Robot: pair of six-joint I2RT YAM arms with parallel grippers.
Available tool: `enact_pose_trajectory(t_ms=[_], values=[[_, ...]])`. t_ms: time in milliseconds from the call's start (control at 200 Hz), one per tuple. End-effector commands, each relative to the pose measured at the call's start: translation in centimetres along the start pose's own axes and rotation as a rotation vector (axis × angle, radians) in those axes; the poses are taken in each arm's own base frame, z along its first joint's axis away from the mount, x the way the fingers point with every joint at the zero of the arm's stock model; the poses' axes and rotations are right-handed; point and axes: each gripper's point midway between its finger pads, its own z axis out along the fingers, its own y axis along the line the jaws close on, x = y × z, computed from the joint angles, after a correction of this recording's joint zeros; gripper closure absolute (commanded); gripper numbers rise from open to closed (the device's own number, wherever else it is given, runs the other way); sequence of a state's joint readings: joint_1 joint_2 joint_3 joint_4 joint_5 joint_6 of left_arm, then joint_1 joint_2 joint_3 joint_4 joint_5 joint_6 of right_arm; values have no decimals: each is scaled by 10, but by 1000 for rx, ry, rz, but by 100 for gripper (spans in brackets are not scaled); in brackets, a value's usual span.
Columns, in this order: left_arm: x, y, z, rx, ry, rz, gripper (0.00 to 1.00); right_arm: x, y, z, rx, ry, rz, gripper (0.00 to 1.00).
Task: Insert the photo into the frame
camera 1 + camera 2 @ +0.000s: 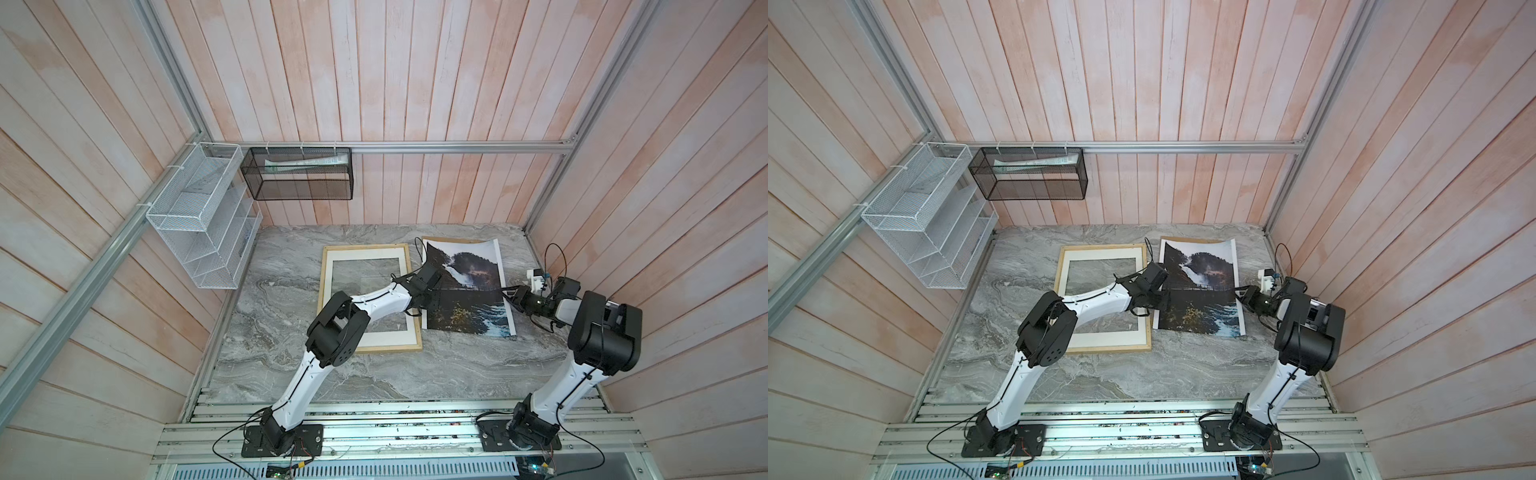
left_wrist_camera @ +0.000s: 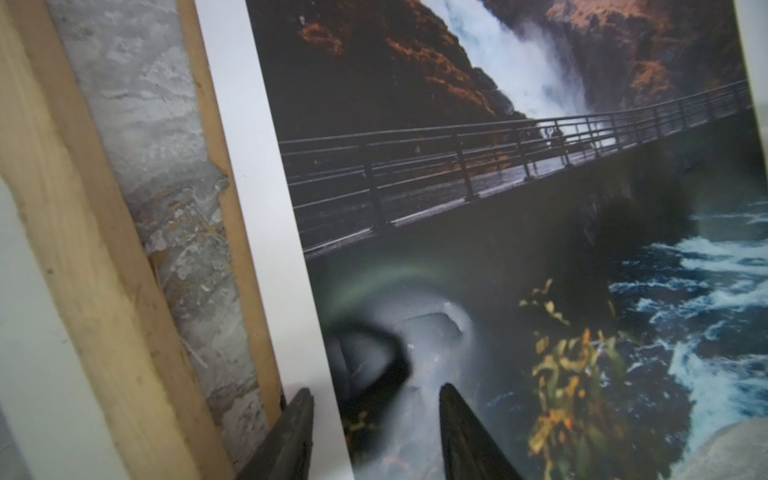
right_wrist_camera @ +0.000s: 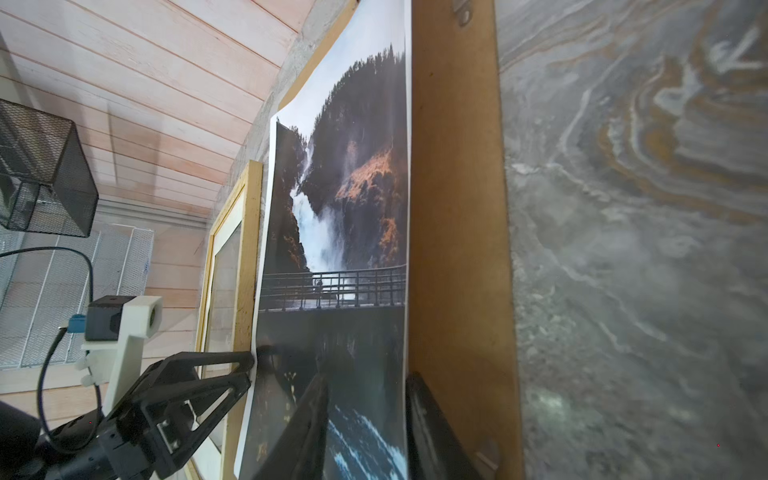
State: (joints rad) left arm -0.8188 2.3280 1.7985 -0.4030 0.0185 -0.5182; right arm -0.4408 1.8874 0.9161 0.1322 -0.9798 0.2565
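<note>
Our left gripper [image 2: 377,388], jaws spread, stands at the photo's [image 1: 461,266] left edge, our right gripper [image 3: 368,376], also spread, at its right; the frame [image 1: 365,247] lies just left.

Bare marble tabletop [image 1: 415,374] in front of frame [image 1: 365,248] and photo [image 1: 461,266]; only a narrow strip between those two.

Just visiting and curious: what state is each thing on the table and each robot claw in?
Pale wooden picture frame: lying flat, no picture inside.
Brown fibreboard backing panel: flat beside the frame, not fitted.
White-bordered waterfall photo: picture side up on that panel, far edge curled up.
Left gripper: open, at the photo's edge nearest the frame.
Right gripper: open, at the photo's opposite edge.
</note>
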Motion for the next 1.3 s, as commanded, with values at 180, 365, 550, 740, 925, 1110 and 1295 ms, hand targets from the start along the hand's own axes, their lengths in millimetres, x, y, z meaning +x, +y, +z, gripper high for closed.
enact_pose_trajectory(t_ms=[180,365,550,740,925,1110,1295], values=[[24,5,9,0,72,11,50,-7,17,7,-31,44,-66,59],[24,2,5,15,69,6,50,-17,14,12,18,83,-128,59],[22,2,6,16,66,11,50,-27,11,21,69,137,-175,60],[20,1,8,20,70,14,50,-27,6,28,71,182,-168,60],[19,0,9,19,69,18,50,-18,4,35,64,223,-164,60],[19,1,9,17,70,21,50,-12,4,37,66,241,-170,62],[19,0,8,21,70,20,50,-7,1,37,89,240,-170,66]])
